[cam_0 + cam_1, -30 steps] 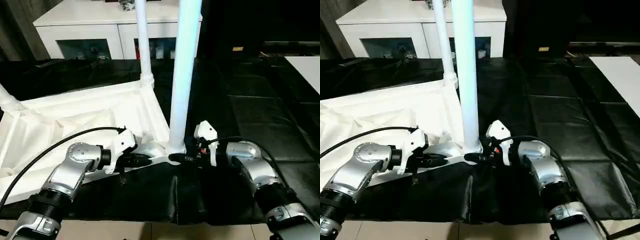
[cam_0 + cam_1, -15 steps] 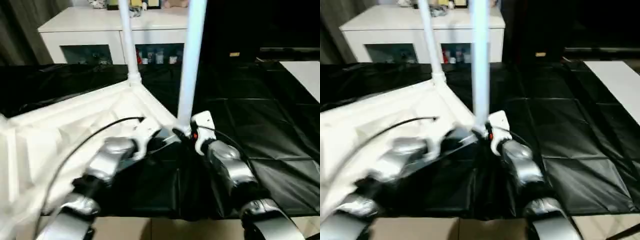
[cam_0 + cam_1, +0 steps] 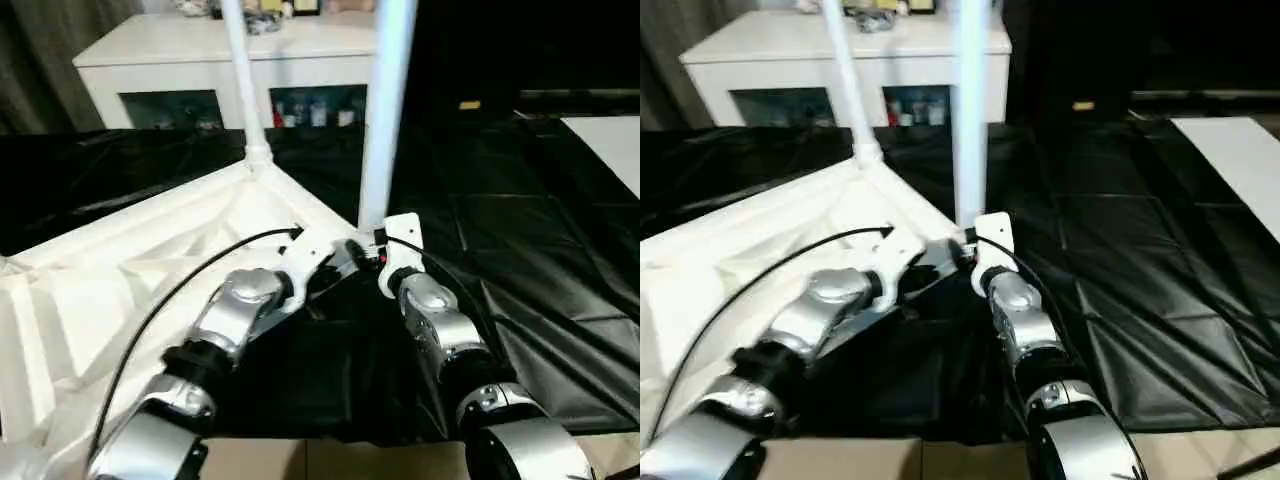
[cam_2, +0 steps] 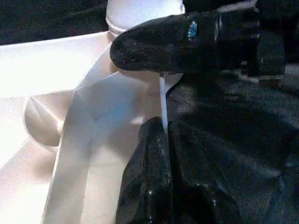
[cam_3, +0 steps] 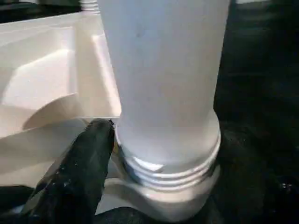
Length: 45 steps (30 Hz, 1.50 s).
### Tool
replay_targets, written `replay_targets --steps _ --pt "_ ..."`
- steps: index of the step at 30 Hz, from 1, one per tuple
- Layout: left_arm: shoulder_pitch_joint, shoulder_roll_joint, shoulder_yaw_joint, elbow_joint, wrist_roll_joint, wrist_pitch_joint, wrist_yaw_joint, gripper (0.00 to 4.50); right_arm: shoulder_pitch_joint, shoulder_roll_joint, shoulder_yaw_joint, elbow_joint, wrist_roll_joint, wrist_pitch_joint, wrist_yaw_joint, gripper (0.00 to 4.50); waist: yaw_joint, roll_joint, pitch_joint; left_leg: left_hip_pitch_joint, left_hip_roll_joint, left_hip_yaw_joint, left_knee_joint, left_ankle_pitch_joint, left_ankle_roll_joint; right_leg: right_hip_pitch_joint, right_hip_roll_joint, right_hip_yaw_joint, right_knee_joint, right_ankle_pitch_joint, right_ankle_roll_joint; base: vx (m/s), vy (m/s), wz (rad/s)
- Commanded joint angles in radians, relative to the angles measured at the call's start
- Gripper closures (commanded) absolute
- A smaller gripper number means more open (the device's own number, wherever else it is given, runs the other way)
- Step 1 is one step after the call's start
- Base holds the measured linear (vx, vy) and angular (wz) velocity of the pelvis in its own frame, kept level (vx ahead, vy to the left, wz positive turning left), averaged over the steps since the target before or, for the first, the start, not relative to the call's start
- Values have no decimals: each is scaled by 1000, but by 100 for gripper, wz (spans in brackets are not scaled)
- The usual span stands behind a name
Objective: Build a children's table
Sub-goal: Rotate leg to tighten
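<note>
table top (image 3: 150,260) upside down on black-covered worktop (image 3: 560,250), near leg (image 3: 385,110) upright in corner socket, second leg (image 3: 240,80) at 11 o'clock. left pincer (image 4: 163,140) pinched on top's rim. right pincer (image 5: 100,140) at leg's threaded base, spread unclear.

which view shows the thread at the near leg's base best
The right wrist view: the near leg is close up, its thread exposed above the socket. In the eye views the grippers cover its base; the left wrist view catches the socket's edge.
</note>
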Motion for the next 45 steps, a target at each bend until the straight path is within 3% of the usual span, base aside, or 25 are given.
replay_targets --steps 1,3,4,5,8,9,10,11,13,14,15,16,19,20,22,29,36,41,43,45 --pt "51 30 -53 0 14 -27 -99 450 7 -14 37 -33 -5 -10 74 101 2 -14 -45 6 61 -37 -86 -315 32 26 -67 45 -91 -299 -186 0 0 0" --pt "81 66 -54 -46 -2 -28 -158 450 24 -50 66 -59 -12 -15 164 101 4 -13 -48 1 62 -34 -83 -271 50 30 -69 45 -84 -256 -200 0 0 0" --pt "111 102 -56 -96 -21 -35 -216 450 39 -81 89 -87 -12 -19 242 101 5 -13 -50 1 63 -33 -81 -244 59 30 -68 45 -78 -209 -216 65 -29 1" --pt "137 133 -58 -140 -39 -33 -265 450 53 -105 106 -113 -12 -24 309 101 6 -14 -53 -7 65 -33 -78 -202 73 37 -67 43 -68 -144 -230 0 0 0" --pt "180 196 -61 -212 -67 -44 -353 450 78 -153 138 -166 -1 -35 448 101 9 -11 -63 -7 66 -29 -64 -114 109 40 -64 41 -49 4 -261 43 -4 0" --pt "183 201 -61 -216 -69 -45 -358 450 80 -157 140 -170 0 -36 458 101 12 -14 -67 -13 63 -28 -55 -41 143 43 -60 39 -33 121 -281 70 -2 0" --pt "190 211 -60 -226 -75 -47 -372 450 84 -165 145 -180 4 -38 484 101 11 -13 -70 -14 62 -28 -51 -8 161 41 -58 37 -29 165 -287 0 0 0" --pt "214 248 -51 -264 -100 -54 -425 450 100 -199 165 -218 22 -43 586 101 18 -15 -73 -17 62 -27 -40 30 203 38 -58 36 -19 234 -301 0 0 0" --pt "231 274 -33 -292 -131 -40 -466 450 112 -233 185 -243 38 -43 678 101 19 -18 -68 -18 64 -25 -41 7 216 33 -58 33 -23 191 -303 0 0 0" --pt "237 286 -24 -303 -142 -30 -484 450 118 -248 194 -253 48 -39 726 101 20 -16 -64 -17 65 -23 -43 -26 209 29 -58 33 -28 125 -300 0 0 0" --pt "237 286 -24 -303 -142 -30 -484 450 118 -248 194 -253 48 -39 726 101 20 -16 -64 -17 65 -23 -43 -26 209 29 -58 33 -28 125 -300 0 0 0" --pt "239 292 -20 -305 -144 -28 -491 450 119 -255 197 -254 51 -37 748 101 21 -16 -58 -13 70 -23 -50 -79 178 27 -58 36 -37 19 -292 0 0 0" --pt "246 307 -15 -316 -150 -19 -504 450 121 -266 200 -259 63 -27 796 101 20 -18 -50 -10 71 -25 -62 -166 119 25 -57 40 -48 -109 -276 0 0 0" --pt "250 313 -15 -325 -157 -13 -508 450 122 -266 198 -261 74 -16 818 117 20 -17 -51 -5 72 -26 -64 -189 97 25 -59 42 -50 -133 -270 0 0 0" --pt "256 317 -14 -334 -165 -4 -512 450 122 -264 195 -261 84 -5 838 128 19 -17 -51 -7 72 -26 -65 -182 87 26 -59 43 -49 -124 -267 0 0 0" --pt "271 325 -16 -355 -177 15 -523 450 133 -263 196 -272 107 19 886 176 21 -21 -59 -12 66 -24 -53 -87 127 30 -59 41 -35 9 -284 0 0 0" --pt "277 325 -24 -364 -178 30 -526 450 144 -255 188 -278 113 34 889 180 21 -20 -58 -11 66 -25 -52 -92 130 29 -58 40 -37 -14 -283 0 0 0" --pt "258 301 -27 -308 -129 11 -437 450 125 -220 149 -218 80 37 724 180 18 -19 -57 -9 65 -25 -54 -113 116 28 -57 41 -41 -37 -280 0 0 0" --pt "224 255 -25 -241 -93 13 -339 450 109 -172 103 -167 56 54 517 180 10 -17 -43 0 63 -27 -66 -218 54 22 -60 44 -62 -206 -251 0 0 0" --pt "203 217 -22 -210 -86 35 -286 450 102 -140 73 -144 47 70 386 180 5 -19 -39 7 64 -32 -75 -289 7 22 -62 45 -72 -326 -217 0 0 0"
